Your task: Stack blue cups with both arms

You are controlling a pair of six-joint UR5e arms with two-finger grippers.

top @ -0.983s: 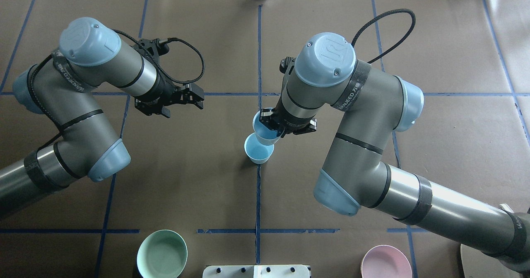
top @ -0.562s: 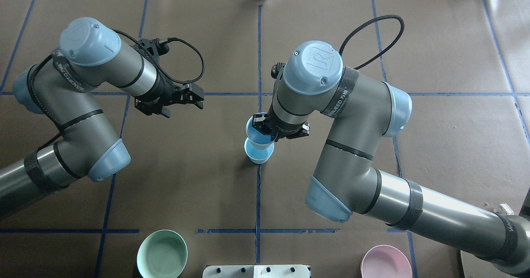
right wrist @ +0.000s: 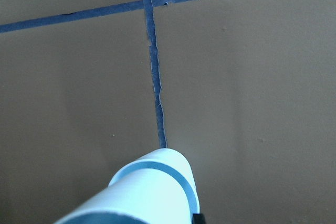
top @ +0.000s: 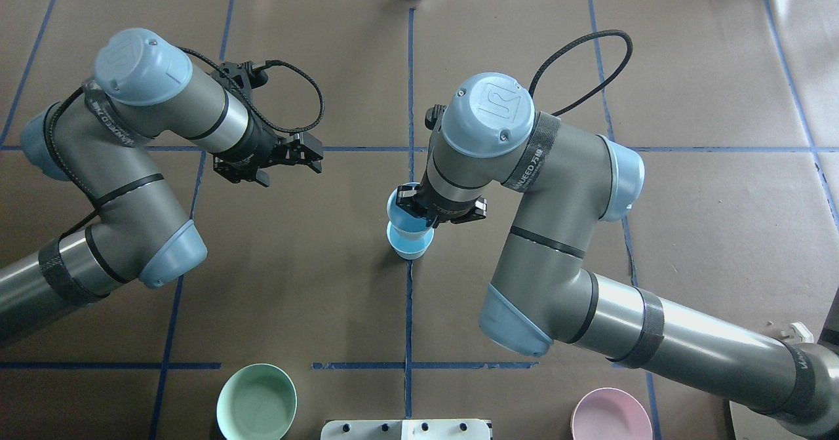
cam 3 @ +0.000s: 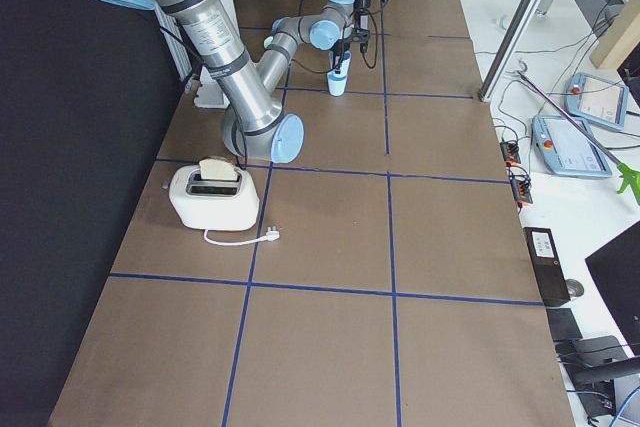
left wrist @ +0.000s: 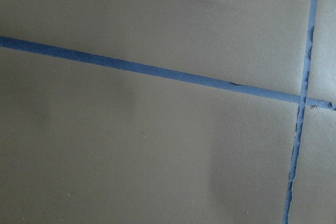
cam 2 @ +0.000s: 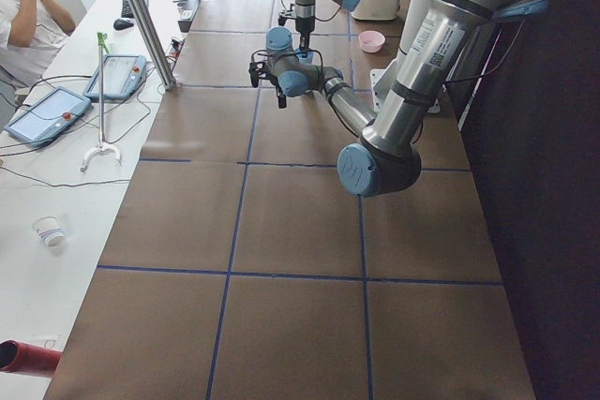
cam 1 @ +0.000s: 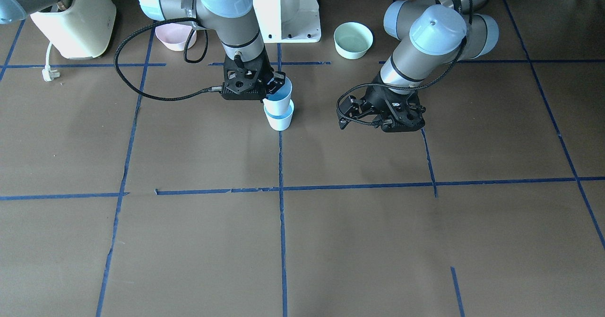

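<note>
2 blue cups at mid-table, 1 entering the other.

- Lower cup [top: 411,248] stands upright on the brown table [top: 295,282], right on the blue tape line [top: 408,309] that runs down the centre.
- Upper cup [top: 398,212] has its base inside the lower cup's rim. Most of its wall shows above that rim. From the front-facing camera it leans a little off vertical. Cannot tell whether it is fully seated.
- Right gripper [top: 419,207] points down over the pair. Its fingers are closed on the rim of the upper cup, 1 inside and 1 outside as far as the front-facing view shows. It does not touch the lower cup.
- Right wrist view: pale cup wall [right wrist: 152,192] fills the bottom edge, with a blue crescent of inner surface at its far end; the tape line runs away from it.
- Left gripper [top: 288,163] hangs above the table well apart from the cups, on the robot's left of them. Its fingers are spread with nothing between them. The left wrist view shows only bare table and crossing tape.
- Mint-green bowl [top: 255,400] and pink bowl [top: 609,417] sit at the robot's edge of the table, on either side of the white base, well apart from the cups.
- Cream toaster [cam 3: 213,197] with a slice in its slot sits near the right arm's base, with its plug lying loose on the table.
</note>
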